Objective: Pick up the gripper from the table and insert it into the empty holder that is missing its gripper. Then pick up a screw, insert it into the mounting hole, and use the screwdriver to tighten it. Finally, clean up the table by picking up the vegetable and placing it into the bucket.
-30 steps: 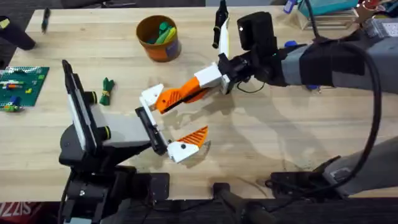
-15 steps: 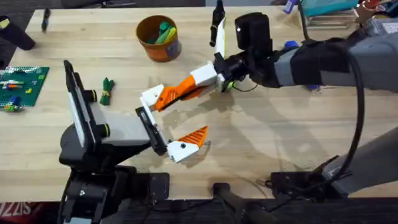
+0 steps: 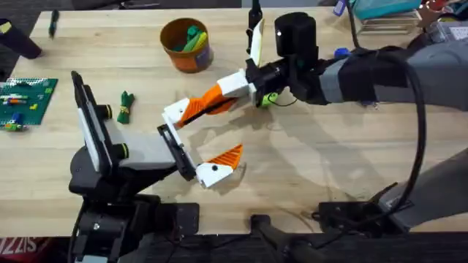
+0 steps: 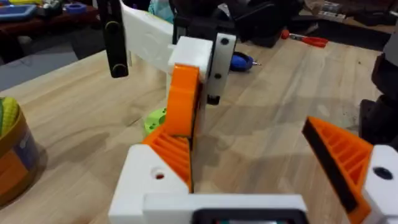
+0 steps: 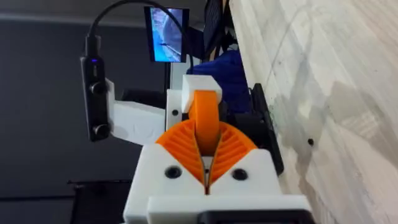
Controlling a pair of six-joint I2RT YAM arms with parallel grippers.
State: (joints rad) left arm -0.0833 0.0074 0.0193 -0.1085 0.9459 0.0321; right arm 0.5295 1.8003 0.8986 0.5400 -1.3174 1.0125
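Your right gripper is clamped on the small orange ribbed plastic wedge fingertip; its wrist view shows both orange ribbed pads pressed against the wedge's sides.

**Change noted:** over the last second this gripper has travelled up the table and to the left, and the wedge has travelled with it. The wedge's tip now lies against the white angular plastic holder block on the far finger of your left gripper. The left arm has stayed in place.

**Left gripper:** the jaws stand wide apart and hold nothing. The near finger carries its own orange pad. From the left wrist, the wedge comes down onto the holder roughly in line with it.

**Assessment:** the insertion is under way but not confirmed. Whether the wedge is fully seated cannot be told, and the right gripper should not let go until it is.

**Outstanding:**
- The screw step is not yet begun.
- The dark green toy vegetable lies on the wooden table, beside the left arm.
- It is well apart from the round orange-brown bucket.
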